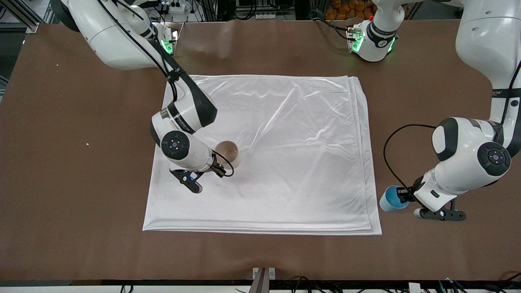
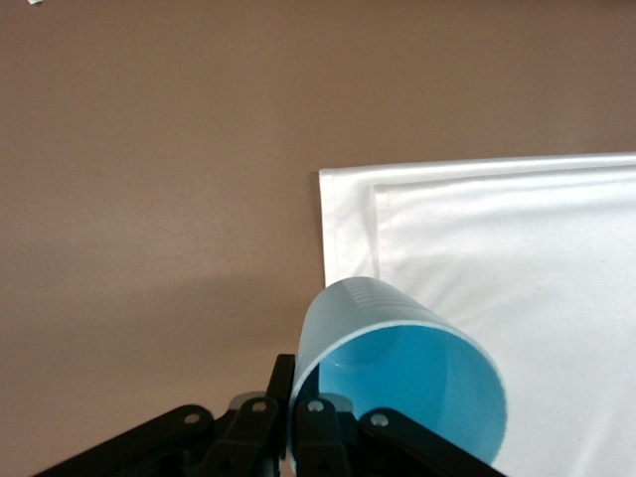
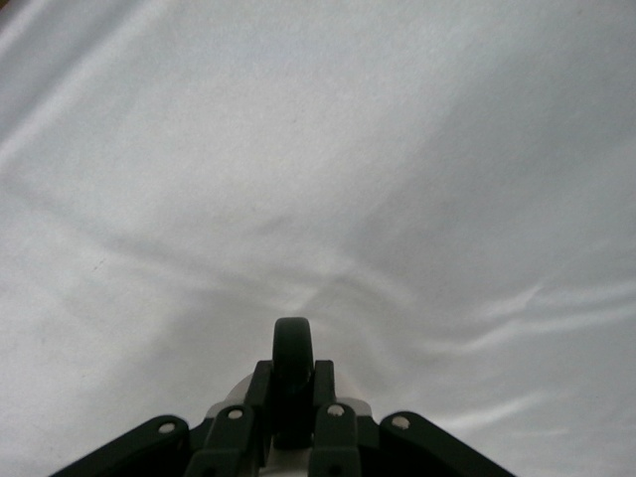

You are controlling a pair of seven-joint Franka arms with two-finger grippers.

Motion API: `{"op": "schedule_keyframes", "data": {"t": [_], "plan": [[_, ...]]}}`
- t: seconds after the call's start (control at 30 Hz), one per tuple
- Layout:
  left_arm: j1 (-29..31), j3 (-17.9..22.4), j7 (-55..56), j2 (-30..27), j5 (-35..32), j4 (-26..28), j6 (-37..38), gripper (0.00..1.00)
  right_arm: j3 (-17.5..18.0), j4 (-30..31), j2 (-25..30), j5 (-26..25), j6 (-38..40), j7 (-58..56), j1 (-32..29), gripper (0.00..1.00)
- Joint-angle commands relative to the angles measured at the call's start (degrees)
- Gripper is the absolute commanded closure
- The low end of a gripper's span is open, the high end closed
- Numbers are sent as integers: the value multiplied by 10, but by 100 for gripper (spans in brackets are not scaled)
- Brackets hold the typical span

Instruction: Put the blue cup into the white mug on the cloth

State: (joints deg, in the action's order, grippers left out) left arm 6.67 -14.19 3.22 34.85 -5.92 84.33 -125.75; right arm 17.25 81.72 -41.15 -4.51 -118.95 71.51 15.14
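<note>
The white mug is held upright in the air over the white cloth, toward the right arm's end. My right gripper is shut on its black loop handle, seen between the fingers in the right wrist view; most of the mug body is hidden there. The blue cup is tilted and held by its rim in my left gripper, over the brown table just off the cloth's edge at the left arm's end. In the left wrist view the blue cup shows its bright blue inside, with one finger inside the rim and one outside.
The brown table surrounds the cloth on all sides. The cloth's layered corner lies close to the held cup. A small metal bracket sits at the table edge nearest the front camera.
</note>
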Motion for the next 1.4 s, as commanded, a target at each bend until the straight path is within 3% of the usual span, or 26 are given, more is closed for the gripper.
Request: {"op": "schedule_keyframes", "data": {"t": [0.0, 0.27, 0.53, 0.67, 0.73, 0.77, 0.87, 0.93, 1.13, 1.37], "plan": [[1, -14, -4, -17, -16, 9, 8, 100, -5, -11, -20, 0, -33, 63, 29, 100], [-9, -31, 2, -22, -16, 8, 19, 100, -11, -20, -38, -6, -41, 115, 64, 100], [-32, -31, 5, -35, -16, 7, 26, 100, -72, -20, -50, -6, -41, 149, 132, 100], [-43, -31, 34, -38, -16, 6, 38, 100, -80, -20, -52, -5, -44, 151, 140, 100], [-51, -32, 52, -40, -16, 7, 41, 100, -80, -20, -52, -4, -44, 150, 137, 82], [-56, -32, 60, -42, -16, 7, 43, 100, -80, -20, -52, -3, -44, 149, 135, 70], [-76, -31, 99, -44, -16, 7, 46, 100, -79, -21, -52, -1, -44, 150, 132, 19], [-90, -31, 132, -45, -16, 7, 51, 100, -79, -21, -50, 0, -41, 149, 132, 0], [-138, -29, 218, -44, -16, 6, 53, 100, -78, -25, -39, 2, -27, 134, 114, 0], [-182, -27, 280, -46, -16, 6, 53, 100, -77, -56, -34, 1, 58, 40, 79, 0]]}}
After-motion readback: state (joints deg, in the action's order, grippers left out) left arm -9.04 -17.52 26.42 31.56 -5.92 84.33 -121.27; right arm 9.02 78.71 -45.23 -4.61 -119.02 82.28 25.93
